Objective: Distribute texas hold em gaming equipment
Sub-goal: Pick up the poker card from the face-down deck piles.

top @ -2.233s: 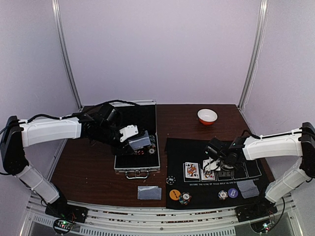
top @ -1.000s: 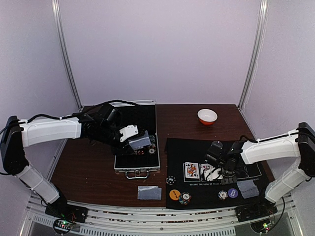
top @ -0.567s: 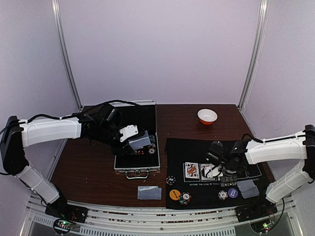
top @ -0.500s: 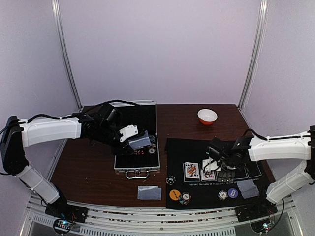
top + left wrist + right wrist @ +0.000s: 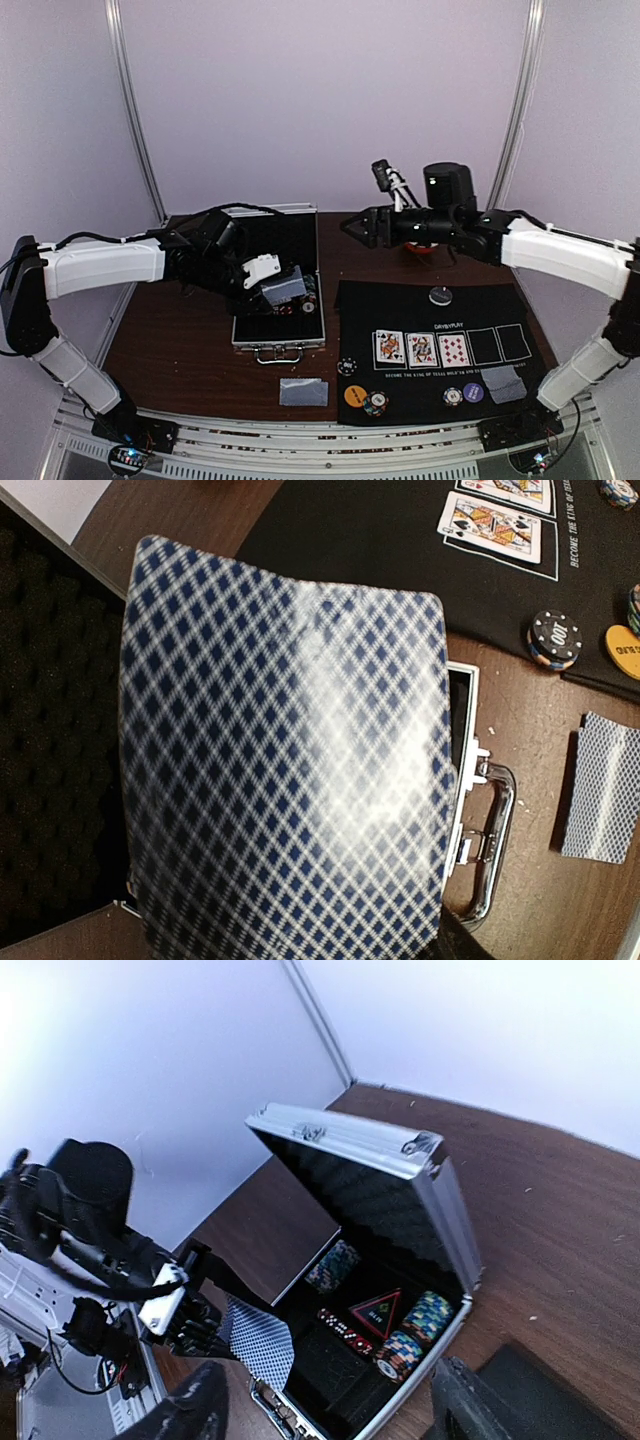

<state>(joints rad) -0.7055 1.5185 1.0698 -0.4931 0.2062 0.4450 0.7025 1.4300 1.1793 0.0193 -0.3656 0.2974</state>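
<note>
Desk [image 5: 180,350]: dark brown wood grain. A silver aluminium case [image 5: 281,343] stands open left of centre, with black egg-crate foam in the lid. The right wrist view shows striped chip stacks [image 5: 428,1312] in its tray.

A black cloth mat [image 5: 400,300] with white printed boxes lies right of the case. Three face-up cards [image 5: 421,348] fill the first three boxes, and a dark round disc [image 5: 439,295] lies behind them. Along the mat's near edge sit a dark chip [image 5: 347,367], an orange disc [image 5: 355,395], a striped chip stack [image 5: 376,403], a purple disc [image 5: 473,392] and a face-down pile [image 5: 505,382]. A second face-down pile [image 5: 303,392] lies on bare wood before the case handle.

The left tool [image 5: 272,283] is clamped on checked-back held cards [image 5: 290,740] above the open case. They block the middle of the left wrist view.

The right tool [image 5: 330,1415] has its fingers apart with nothing between them. It is raised high over the back of the desk, pointing at the case.

Half a second earlier the right tool sat low over the third face-up card. Now it is up and that card lies uncovered. The left arm is unchanged.
</note>
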